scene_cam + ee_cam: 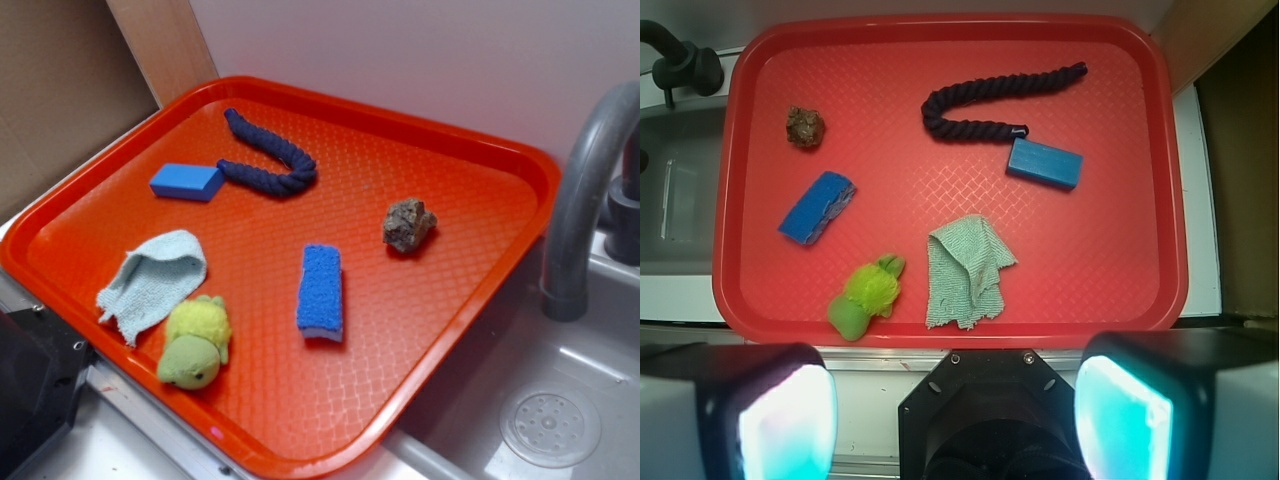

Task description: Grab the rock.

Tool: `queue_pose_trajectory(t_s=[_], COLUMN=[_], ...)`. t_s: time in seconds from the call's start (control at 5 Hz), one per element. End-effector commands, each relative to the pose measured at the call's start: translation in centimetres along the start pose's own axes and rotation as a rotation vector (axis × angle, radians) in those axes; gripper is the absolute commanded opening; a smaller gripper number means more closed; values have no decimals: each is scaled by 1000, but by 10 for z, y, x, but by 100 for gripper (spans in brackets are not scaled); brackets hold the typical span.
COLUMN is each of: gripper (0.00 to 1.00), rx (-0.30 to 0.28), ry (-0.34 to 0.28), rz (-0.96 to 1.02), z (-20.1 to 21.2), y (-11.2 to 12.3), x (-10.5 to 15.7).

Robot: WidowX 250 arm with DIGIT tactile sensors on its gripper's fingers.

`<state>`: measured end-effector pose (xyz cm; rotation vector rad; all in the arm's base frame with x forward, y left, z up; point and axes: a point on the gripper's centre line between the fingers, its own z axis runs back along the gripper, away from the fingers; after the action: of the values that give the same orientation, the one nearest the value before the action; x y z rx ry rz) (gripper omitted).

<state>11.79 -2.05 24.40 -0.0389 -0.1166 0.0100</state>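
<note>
The rock is a small lumpy brown-grey stone lying on the orange tray, toward its right side. In the wrist view the rock shows at the tray's upper left. My gripper hangs high above the tray's near edge, far from the rock. Its two fingers stand wide apart with nothing between them. The gripper does not show in the exterior view.
On the tray lie a blue sponge, a green-yellow plush turtle, a pale teal cloth, a blue block and a dark blue rope. A grey faucet and sink stand right of the tray.
</note>
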Motion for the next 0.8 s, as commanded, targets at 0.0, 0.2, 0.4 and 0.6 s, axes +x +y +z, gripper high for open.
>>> queue_pose_trajectory(t_s=[0.0, 0.2, 0.4, 0.6], gripper=[100, 100, 100, 100], rx=[0, 46, 67, 91], ry=[0, -89, -112, -109], rz=[0, -257, -513, -714], z=[0, -12, -23, -50], y=[0, -15, -44, -80], x=[0, 40, 65, 93])
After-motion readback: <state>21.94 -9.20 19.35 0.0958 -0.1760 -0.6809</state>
